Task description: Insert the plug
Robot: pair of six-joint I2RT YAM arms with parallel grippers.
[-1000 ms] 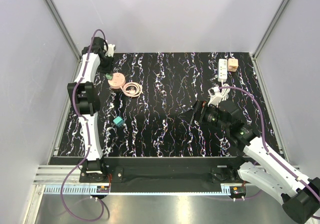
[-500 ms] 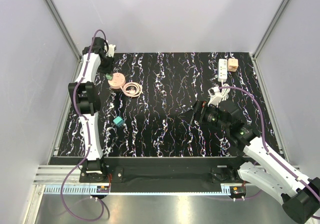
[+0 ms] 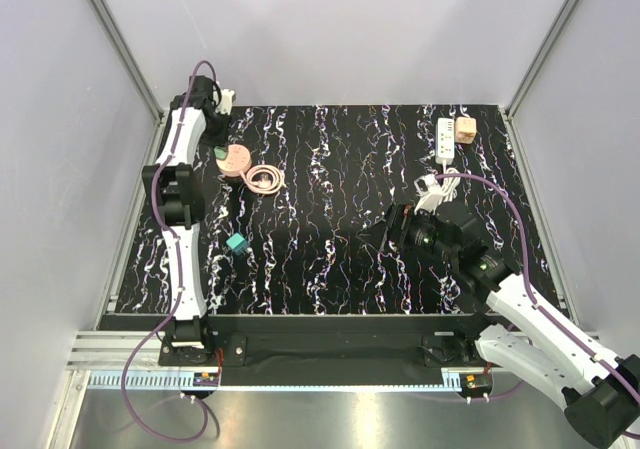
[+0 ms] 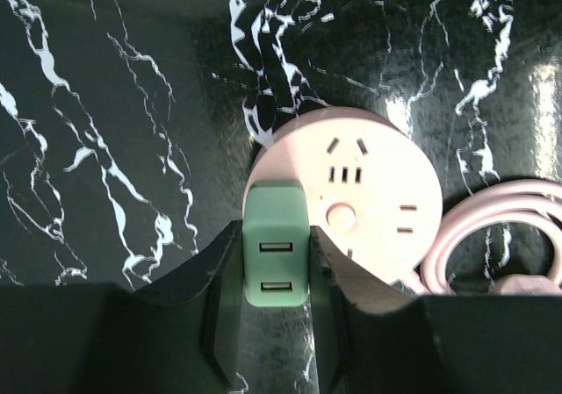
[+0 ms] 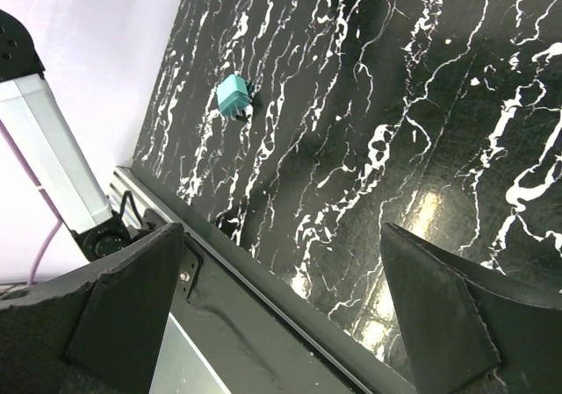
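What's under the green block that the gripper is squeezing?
The left gripper holds the green two-port charger block over the edge of the round pink socket disc. The disc's face beneath it is covered, so whether it is plugged in cannot be seen.

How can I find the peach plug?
Look at the far right corner of the black marbled table. The plug sits beside the white power strip there. It's a small peach cube, while the strip is long and white.

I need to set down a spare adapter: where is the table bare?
Bare: the far middle, between the coiled cable and the white power strip. Crowded: far left around the round socket and left gripper, far right by the plug.
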